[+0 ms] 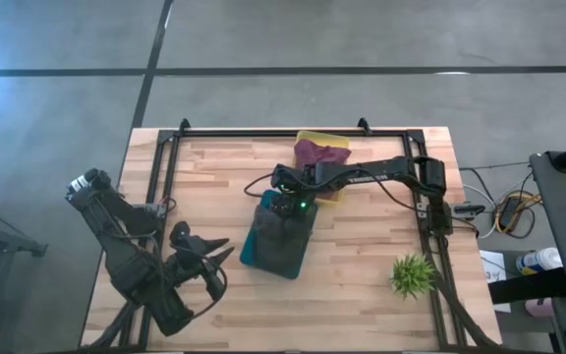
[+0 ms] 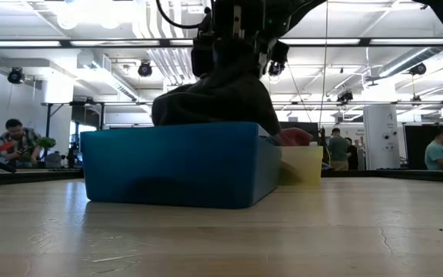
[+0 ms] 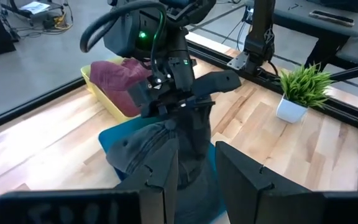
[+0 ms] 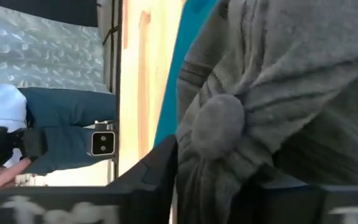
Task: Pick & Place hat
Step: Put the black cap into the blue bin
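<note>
A dark grey cap (image 1: 281, 241) sits in a blue bin (image 1: 249, 246) at the table's middle; in the low view the cap (image 2: 214, 100) bulges above the bin's wall (image 2: 175, 165). My right gripper (image 1: 285, 205) reaches in from the table's right and is opening around the cap from above. The right wrist view shows the cap's top button (image 4: 219, 130) just ahead of the fingers. My left gripper (image 1: 219, 258) waits open near the table's near left, pointing toward the bin, touching nothing. My right gripper (image 3: 182, 109) is opening its two fingers around the cap's crown cloth (image 3: 194, 127), close to the top button (image 4: 219, 130). It comes from above, pointing down. The cap is bunched below the fingers, with its lower part (image 2: 206, 115) down inside the blue bin.
A yellow bin (image 1: 337, 143) holding a maroon cap (image 1: 320, 152) stands at the far side, just beyond the blue bin. A small potted plant (image 1: 413, 275) is at the near right. A black frame (image 1: 263, 133) runs round the table. Bare wood lies left of the bins.
</note>
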`<state>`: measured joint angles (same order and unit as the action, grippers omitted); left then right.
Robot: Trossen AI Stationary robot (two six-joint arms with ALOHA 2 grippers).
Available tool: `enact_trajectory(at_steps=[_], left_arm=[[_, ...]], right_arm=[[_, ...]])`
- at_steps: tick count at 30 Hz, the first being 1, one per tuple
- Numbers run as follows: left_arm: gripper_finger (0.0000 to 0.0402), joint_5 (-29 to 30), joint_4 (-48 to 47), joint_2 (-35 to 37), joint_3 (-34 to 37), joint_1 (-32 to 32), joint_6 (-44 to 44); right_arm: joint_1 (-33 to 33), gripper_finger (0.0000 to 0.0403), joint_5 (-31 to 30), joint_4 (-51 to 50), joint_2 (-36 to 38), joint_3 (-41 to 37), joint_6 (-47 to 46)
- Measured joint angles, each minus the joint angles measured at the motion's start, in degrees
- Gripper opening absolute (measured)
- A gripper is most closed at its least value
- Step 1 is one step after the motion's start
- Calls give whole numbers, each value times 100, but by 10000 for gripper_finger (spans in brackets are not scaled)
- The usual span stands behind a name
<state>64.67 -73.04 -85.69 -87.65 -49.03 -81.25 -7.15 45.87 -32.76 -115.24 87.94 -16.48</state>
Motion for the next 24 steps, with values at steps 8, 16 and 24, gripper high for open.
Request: enact_trajectory(at_steps=[8,16,24], left_arm=[[101,4,-6,33,267,32,-89],[101,-27,-6,48,358,98,-234],[101,-59,-4,79,358,117,-235]], right_arm=[[-11,138,-928,-218,451,-9,116],[75,150,-2816,-752,1165,-5,372],[509,146,-3698,-2356,1583,-400,597]])
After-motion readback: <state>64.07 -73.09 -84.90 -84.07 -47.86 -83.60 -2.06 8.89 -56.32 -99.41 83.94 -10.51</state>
